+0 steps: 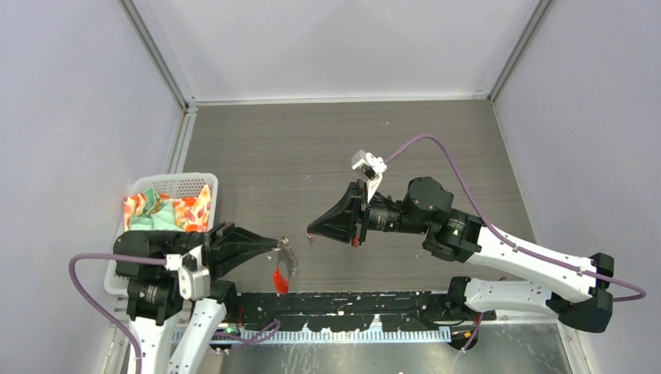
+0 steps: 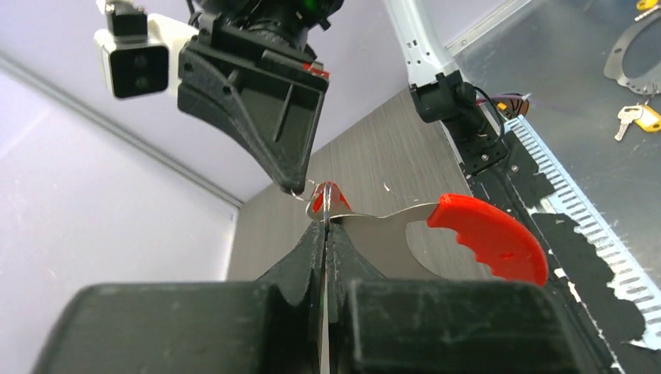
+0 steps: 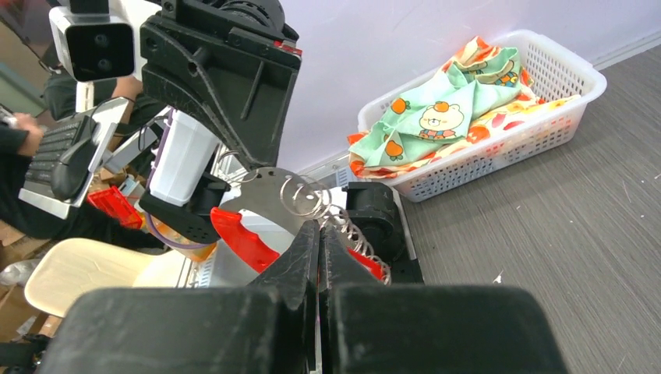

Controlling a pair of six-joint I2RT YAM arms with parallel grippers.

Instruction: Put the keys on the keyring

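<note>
My left gripper [image 1: 278, 245] is shut on the flat silver part of the keyring [image 2: 382, 234]. The keyring's red curved strip [image 1: 279, 280] hangs below it and shows in the left wrist view [image 2: 491, 234] and the right wrist view [image 3: 242, 238]. My right gripper [image 1: 311, 231] is shut, and its tips pinch the keyring's thin wire coil [image 3: 300, 195]. The two grippers meet tip to tip above the table's front part. A small red bit [image 2: 323, 196] sits at my left fingertips; I cannot tell whether it is a key tag. The green-headed key is out of view.
A white basket [image 1: 175, 183] holding patterned cloth [image 1: 167, 212] stands at the left, behind my left arm. A black strip [image 1: 351, 302] runs along the front edge. Beyond it, a key with a yellow tag [image 2: 633, 117] lies on a metal surface.
</note>
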